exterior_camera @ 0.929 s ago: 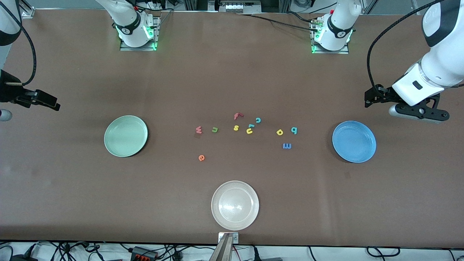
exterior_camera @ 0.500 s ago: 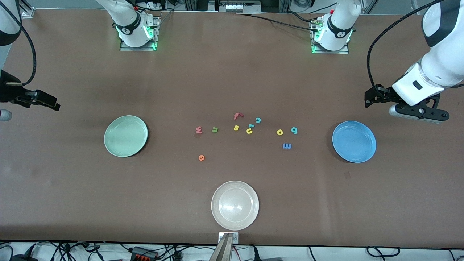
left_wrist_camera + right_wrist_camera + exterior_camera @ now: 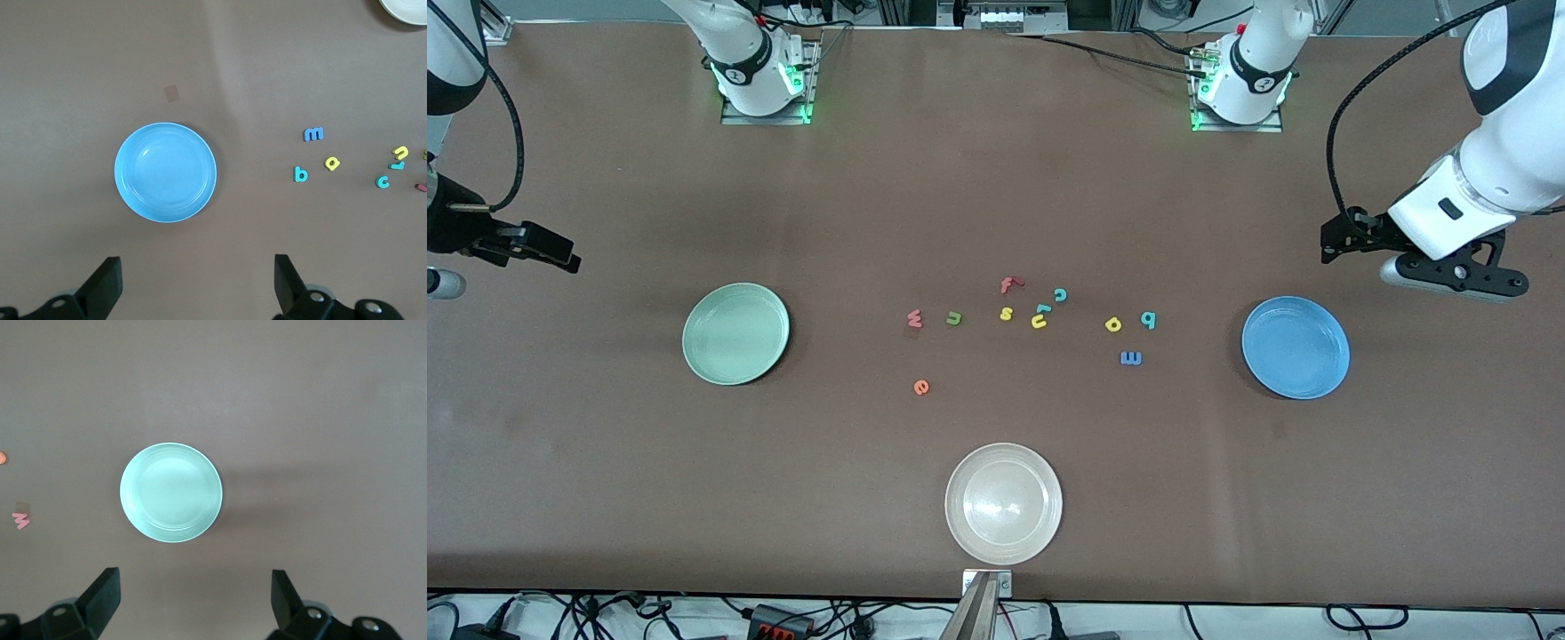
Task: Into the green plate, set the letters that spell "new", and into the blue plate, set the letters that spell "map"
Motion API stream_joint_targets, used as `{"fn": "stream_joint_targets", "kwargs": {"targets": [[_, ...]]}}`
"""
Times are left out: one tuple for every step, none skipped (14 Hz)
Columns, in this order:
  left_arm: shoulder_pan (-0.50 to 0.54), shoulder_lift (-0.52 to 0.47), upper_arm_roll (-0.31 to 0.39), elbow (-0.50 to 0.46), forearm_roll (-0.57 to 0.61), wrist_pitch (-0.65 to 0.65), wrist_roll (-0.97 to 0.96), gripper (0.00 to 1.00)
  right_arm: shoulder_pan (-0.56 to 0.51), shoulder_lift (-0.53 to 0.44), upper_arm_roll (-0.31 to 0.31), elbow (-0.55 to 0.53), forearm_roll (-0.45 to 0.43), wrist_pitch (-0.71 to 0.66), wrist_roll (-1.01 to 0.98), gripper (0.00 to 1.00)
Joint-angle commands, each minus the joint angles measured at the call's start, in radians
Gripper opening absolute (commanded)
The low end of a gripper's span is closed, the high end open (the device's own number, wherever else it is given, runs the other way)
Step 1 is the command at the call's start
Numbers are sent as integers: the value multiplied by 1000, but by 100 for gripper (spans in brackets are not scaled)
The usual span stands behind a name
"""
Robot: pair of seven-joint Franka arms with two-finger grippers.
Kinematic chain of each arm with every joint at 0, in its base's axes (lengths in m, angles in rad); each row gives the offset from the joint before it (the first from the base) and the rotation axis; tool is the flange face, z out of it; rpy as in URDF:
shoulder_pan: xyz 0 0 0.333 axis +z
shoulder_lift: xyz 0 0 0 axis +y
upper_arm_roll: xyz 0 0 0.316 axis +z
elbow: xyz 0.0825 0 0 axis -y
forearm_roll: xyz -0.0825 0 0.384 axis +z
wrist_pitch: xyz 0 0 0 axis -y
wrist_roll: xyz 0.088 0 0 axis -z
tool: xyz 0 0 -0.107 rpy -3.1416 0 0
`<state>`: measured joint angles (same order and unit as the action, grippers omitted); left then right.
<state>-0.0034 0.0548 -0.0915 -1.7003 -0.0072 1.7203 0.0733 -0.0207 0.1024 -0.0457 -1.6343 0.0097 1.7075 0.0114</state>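
The green plate [image 3: 735, 333] [image 3: 171, 492] lies toward the right arm's end of the table. The blue plate [image 3: 1296, 347] [image 3: 165, 172] lies toward the left arm's end. Both are empty. Between them lie the pinkish-red w [image 3: 914, 317] [image 3: 21, 520], green n [image 3: 954, 317] and orange e [image 3: 921, 387]. The blue m [image 3: 1130, 358] [image 3: 313, 134], yellow a [image 3: 1112, 324] [image 3: 331, 163] and teal p [image 3: 1148, 319] [image 3: 301, 175] lie closer to the blue plate. My left gripper [image 3: 1336, 242] [image 3: 197, 267] hangs open over bare table by the blue plate. My right gripper [image 3: 560, 258] [image 3: 195, 579] hangs open over bare table by the green plate.
A whitish-beige plate [image 3: 1004, 503] sits near the table's front edge, nearer the camera than the letters. A red f [image 3: 1009, 284], yellow s [image 3: 1006, 313], yellow u [image 3: 1039, 320] and teal c [image 3: 1060, 294] lie among the letters in the middle.
The right gripper has shifted slightly toward the middle of the table. The left arm, plates and letters have not moved.
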Motion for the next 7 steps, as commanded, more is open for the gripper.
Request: {"fn": "stream_joint_targets", "kwargs": {"targets": [[-10,26,-1,24,-20,-36,22,100,42,28,6,1,39,18,-2,100],[-12,51,-2,24,-20,-33,22,100,67,43,6,1,44,36,-2,100],[-15,80,-2,27,-20,-28,22,100,99,62,6,1,44,55,-2,100],[-27,112,-4,28,-20,-21,22,100,134,86,6,-2,44,67,-2,100],[-47,135,-2,28,-20,2,22,100,172,108,6,-3,45,84,-1,100],[-67,164,-2,28,-20,27,22,100,211,132,6,-3,44,108,1,100],[-90,195,-2,28,-17,45,23,100,244,166,6,-3,44,131,22,100]]}}
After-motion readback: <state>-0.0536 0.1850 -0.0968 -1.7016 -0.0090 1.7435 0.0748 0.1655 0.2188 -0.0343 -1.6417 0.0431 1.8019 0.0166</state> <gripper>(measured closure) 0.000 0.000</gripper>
